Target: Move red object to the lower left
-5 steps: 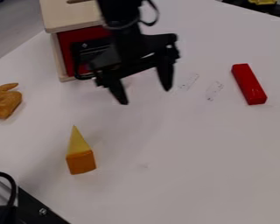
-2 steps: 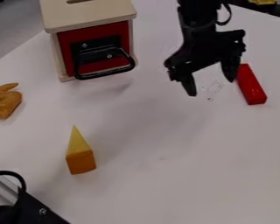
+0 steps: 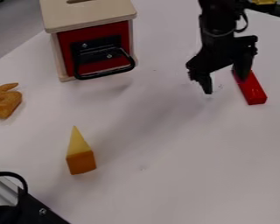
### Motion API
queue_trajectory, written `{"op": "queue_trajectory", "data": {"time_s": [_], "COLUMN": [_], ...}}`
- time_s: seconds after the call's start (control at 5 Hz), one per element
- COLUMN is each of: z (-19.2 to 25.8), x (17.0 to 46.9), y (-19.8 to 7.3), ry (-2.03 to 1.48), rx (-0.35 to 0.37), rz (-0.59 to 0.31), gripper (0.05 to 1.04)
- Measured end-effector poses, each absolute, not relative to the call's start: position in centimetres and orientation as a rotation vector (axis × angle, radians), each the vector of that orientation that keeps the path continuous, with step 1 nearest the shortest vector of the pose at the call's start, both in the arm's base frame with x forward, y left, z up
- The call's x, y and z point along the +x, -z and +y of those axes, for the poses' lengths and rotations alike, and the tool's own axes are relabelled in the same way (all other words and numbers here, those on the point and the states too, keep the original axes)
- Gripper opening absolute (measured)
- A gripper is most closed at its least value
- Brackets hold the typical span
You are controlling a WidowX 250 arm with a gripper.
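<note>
The black gripper (image 3: 225,86) hangs over the upper right of the white table, open, with its two fingers well apart. A red block (image 3: 253,91), long and narrow, lies at the right. The gripper's right finger covers the block's upper end from this view; whether they touch I cannot tell. Nothing shows between the fingers.
A wooden box (image 3: 92,43) with a red front and black handle stands at the upper left. A brown wing-shaped piece (image 3: 7,103) lies at the left edge, and a yellow wedge (image 3: 77,143) meets an orange block (image 3: 81,162) at lower left. Black hardware (image 3: 28,209) occupies the bottom-left corner.
From in front of the wooden box, the gripper has moved right to the red block, uncovering the box's front and handle. The red block and the other objects have stayed in place.
</note>
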State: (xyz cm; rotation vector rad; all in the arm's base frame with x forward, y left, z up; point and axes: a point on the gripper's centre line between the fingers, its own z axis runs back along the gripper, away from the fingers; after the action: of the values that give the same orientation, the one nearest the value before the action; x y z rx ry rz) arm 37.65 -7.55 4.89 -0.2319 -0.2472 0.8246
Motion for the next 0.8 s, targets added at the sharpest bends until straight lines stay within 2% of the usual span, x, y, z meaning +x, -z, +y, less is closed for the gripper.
{"op": "queue_trajectory", "data": {"time_s": [0.6, 0.8], "z": [-11.0, -11.2], "x": [43.0, 44.0], "y": [-2.6, -1.7], "ry": [-0.755, -0.753], "rx": [-0.178, -0.159], "rz": [-0.242, -0.222], "gripper": [0.997, 0.961]}}
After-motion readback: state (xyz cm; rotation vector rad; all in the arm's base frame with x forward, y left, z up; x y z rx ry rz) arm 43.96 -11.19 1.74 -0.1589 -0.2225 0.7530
